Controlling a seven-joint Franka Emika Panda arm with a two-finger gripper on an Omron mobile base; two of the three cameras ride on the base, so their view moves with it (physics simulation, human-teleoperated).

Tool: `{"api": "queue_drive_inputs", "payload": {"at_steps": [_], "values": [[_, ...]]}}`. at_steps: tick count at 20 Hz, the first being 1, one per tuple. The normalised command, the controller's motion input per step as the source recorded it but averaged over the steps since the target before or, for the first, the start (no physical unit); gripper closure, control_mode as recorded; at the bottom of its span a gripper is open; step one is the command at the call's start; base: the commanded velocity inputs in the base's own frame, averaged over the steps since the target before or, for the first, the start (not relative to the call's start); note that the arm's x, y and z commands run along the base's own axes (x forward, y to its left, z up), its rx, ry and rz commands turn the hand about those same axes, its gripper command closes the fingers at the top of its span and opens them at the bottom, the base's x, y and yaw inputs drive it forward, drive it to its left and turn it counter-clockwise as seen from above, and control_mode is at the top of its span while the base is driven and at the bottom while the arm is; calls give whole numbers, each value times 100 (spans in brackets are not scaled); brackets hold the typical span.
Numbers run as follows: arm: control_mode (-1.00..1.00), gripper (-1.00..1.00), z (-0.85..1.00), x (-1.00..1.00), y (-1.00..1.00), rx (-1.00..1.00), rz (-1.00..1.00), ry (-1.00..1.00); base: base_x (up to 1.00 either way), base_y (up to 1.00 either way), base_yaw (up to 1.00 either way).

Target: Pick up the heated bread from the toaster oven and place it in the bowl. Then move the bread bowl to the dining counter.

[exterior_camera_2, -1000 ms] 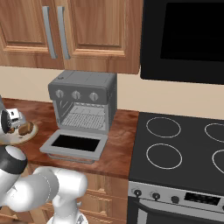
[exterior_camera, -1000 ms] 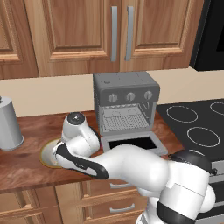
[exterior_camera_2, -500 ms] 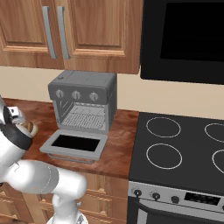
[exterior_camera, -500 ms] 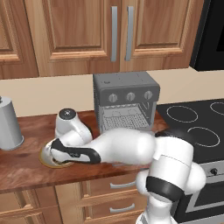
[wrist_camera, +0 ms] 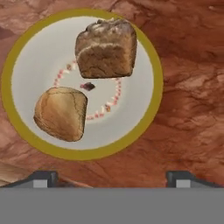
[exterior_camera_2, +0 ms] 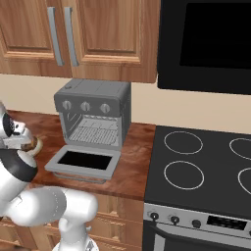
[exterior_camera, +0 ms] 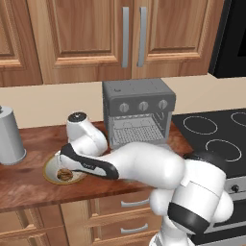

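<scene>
The cream bowl (wrist_camera: 155, 83) with an olive-yellow rim lies on the wooden worktop. In it rest the heated bread (wrist_camera: 60, 113), a small golden-brown roll, and a bigger, darker bread chunk (wrist_camera: 106, 48). My gripper (wrist_camera: 111, 177) hovers straight above the bowl's near edge, open and empty, its fingertips (wrist_camera: 43, 177) wide apart. In the left base view the hand covers part of the bowl (exterior_camera: 49, 169), left of the toaster oven (exterior_camera: 137, 103). The oven (exterior_camera_2: 93, 105) stands with its door (exterior_camera_2: 86, 162) dropped open and its rack bare. The dining counter is out of view.
A grey metal canister (exterior_camera: 9, 137) stands at the worktop's left end. The black stovetop (exterior_camera: 216, 132) lies right of the oven. Wooden wall cabinets (exterior_camera: 129, 33) hang above, and drawers (exterior_camera: 120, 209) sit below the worktop's front edge.
The arm has swung and its hand has risen slightly over the bowl. Bowl, breads and oven have stayed put.
</scene>
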Motion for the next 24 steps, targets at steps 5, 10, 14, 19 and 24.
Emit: {"api": "queue_drive_inputs", "payload": {"at_steps": [5,10,14,19,24], "values": [[-100,-100,-13,0,-64,15,-27,25,0,0,0],[-100,-100,-56,-9,2,9,-17,4,0,0,0],[-100,-100,-24,0,19,12,-19,-3,0,0,0],[-100,-100,-12,2,20,11,-18,-1,0,0,0],[-100,-100,-20,5,19,10,-18,-5,0,0,0]]}}
